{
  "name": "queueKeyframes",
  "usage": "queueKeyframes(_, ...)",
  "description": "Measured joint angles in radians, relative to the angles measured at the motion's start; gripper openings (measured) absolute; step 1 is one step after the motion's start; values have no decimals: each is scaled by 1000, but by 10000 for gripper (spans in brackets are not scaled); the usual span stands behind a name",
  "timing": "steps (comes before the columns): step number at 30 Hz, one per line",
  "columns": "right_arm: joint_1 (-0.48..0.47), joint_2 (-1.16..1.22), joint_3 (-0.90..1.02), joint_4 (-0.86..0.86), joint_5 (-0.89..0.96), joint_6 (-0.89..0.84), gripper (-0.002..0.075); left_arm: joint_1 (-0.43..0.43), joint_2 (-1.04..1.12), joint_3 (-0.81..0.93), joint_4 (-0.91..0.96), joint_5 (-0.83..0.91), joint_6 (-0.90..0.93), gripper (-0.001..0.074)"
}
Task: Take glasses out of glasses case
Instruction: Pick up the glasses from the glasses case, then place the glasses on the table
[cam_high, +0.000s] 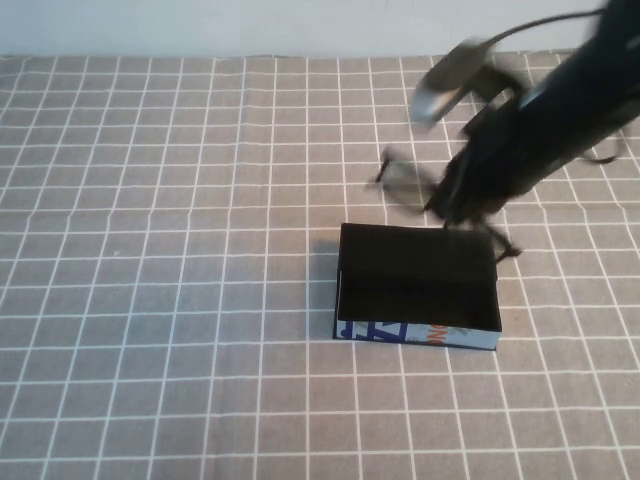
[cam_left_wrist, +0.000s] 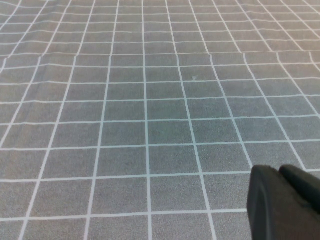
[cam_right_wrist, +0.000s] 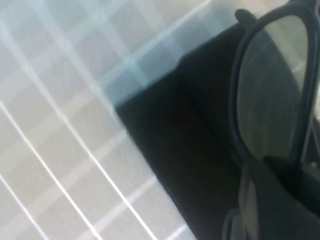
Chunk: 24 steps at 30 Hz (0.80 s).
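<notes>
The right gripper (cam_high: 450, 205) clasped one pair of black thick-framed glasses (cam_high: 405, 182) above one rectangular black-lined glasses case (cam_high: 418, 288); the left gripper (cam_left_wrist: 285, 202), over the checked cloth (cam_left_wrist: 150, 100), showed its fingers pressed together.

Tablecloth (cam_high: 150, 250): matt woven fabric, grey with white grid. Glasses case (cam_high: 417, 290): matt black inside, printed white card-like front. Glasses (cam_right_wrist: 272, 90): glossy black plastic frame, smooth tinted lens. Right gripper (cam_high: 455, 205): matt black.

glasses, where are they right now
In the high view the glasses hang in the right gripper, lifted just behind the open glasses case, right of the table's centre. The left gripper is parked over bare cloth.
</notes>
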Motion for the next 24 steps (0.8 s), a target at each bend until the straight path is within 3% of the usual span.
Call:
queueKeyframes(5, -208, -81, 59, 264, 23, 43, 31, 0, 0, 0, 0, 0, 0, -5)
queueKeyframes(11, -366, -200, 345, 484, -134, 52, 30, 0, 0, 0, 0, 0, 0, -5)
queueKeyframes(19, -388, -259, 701, 644, -387, -31, 30, 0, 0, 0, 0, 0, 0, -5)
queueKeyframes(24, -388, -231, 778, 774, -474, -153, 30, 0, 0, 0, 0, 0, 0, -5)
